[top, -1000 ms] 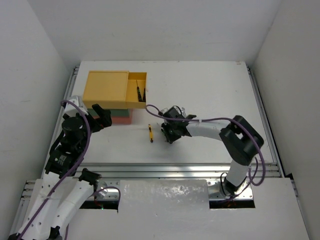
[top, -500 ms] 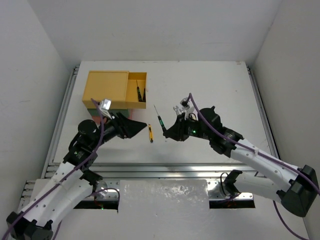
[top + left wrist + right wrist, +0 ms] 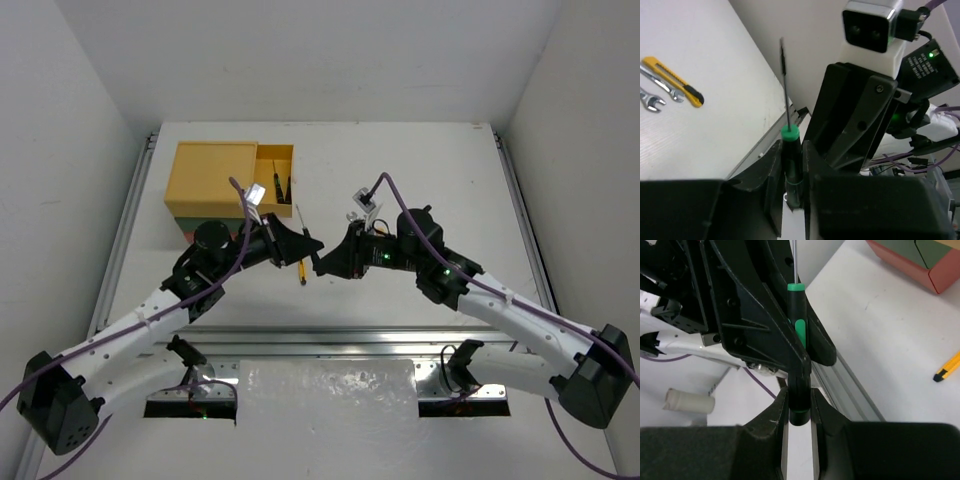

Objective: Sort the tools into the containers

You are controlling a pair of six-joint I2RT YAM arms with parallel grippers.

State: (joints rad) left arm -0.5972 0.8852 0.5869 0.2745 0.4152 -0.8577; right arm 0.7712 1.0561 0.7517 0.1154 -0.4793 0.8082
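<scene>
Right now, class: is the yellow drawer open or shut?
Open. The yellow drawer juts out to the right, and screwdrivers show lying inside it.

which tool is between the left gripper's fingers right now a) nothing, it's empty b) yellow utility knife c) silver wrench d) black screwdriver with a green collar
d: the left wrist view shows the screwdriver standing upright between the fingers of the left gripper, while the utility knife and wrenches lie on the table.
</scene>
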